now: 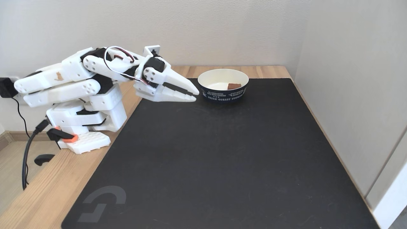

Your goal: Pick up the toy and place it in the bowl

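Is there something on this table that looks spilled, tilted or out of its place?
Nothing stands out. The bowl stands upright at the far edge of the black mat, and the toy lies inside it. The gripper is shut and empty, just left of the bowl in the fixed view.

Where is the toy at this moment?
In the fixed view the toy lies inside the bowl, toward its right side, at the far edge of the black mat; the gripper is just left of the bowl.
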Motion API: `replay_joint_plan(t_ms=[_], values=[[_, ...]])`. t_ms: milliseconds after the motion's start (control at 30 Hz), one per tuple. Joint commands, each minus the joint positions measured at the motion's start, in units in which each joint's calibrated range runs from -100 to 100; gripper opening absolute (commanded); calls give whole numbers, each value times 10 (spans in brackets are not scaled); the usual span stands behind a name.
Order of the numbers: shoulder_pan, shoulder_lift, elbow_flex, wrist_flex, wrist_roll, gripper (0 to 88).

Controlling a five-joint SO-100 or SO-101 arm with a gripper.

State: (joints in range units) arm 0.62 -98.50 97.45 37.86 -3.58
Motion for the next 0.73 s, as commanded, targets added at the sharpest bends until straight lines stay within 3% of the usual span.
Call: replay_joint_plan(t_ms=[0, 267, 700], values=[[3, -7, 16, 47, 34, 22], [-7, -7, 14, 172, 31, 22], [-6, -7, 4, 201, 30, 24]])
